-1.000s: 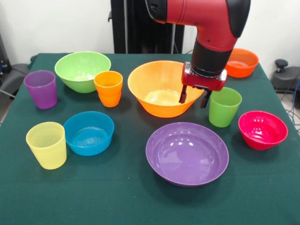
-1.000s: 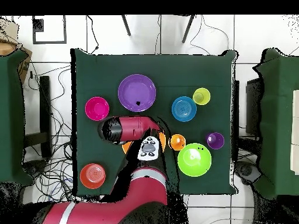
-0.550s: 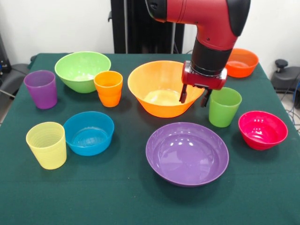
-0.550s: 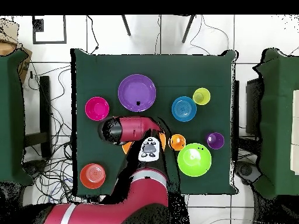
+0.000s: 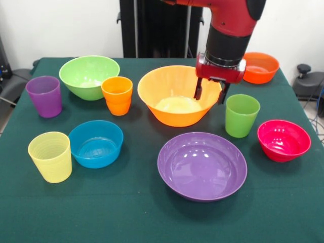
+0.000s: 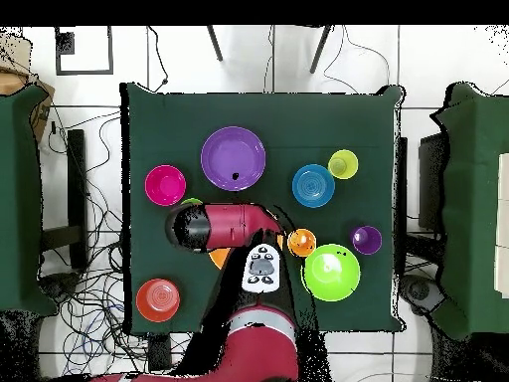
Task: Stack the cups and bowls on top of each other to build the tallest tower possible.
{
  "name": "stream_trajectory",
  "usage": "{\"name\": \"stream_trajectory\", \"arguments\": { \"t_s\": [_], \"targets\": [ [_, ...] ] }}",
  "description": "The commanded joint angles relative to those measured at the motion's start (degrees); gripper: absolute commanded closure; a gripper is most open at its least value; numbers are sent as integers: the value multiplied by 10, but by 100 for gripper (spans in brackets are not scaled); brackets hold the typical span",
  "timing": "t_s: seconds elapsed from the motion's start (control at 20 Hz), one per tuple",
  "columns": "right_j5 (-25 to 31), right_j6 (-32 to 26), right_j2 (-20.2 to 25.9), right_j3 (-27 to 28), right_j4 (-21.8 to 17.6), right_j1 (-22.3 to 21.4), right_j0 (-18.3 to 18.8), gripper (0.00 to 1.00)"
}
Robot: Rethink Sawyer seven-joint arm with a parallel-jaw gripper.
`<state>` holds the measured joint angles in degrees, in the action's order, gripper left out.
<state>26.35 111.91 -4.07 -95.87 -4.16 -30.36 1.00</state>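
Nothing is stacked yet, so there is no tower; all the cups and bowls sit apart on the green desk. The big orange-yellow bowl sits in the middle, and the wide purple bowl is at 6 o'clock from it. The green cup stands at 3 o'clock from the big bowl, and the orange cup at 9 o'clock. All of them look light, hard, shiny plastic, so they could slip. A thin rim is likely the best place to pinch a bowl. The red and black arm comes straight down from the top. Its end effector points down over the big bowl's rim at the bowl's 3 o'clock side. Its two fingers are spread apart and hold nothing.
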Motion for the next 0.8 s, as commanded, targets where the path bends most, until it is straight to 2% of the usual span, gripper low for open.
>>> {"name": "stream_trajectory", "arguments": {
  "t_s": [0.05,0.2,0.8],
  "targets": [
    [58,-11,56,-23,-23,-31,2,0],
    [25,-6,53,-32,-34,-21,3,0],
    [-16,-35,73,-62,-65,-22,44,0]
  ]
}}
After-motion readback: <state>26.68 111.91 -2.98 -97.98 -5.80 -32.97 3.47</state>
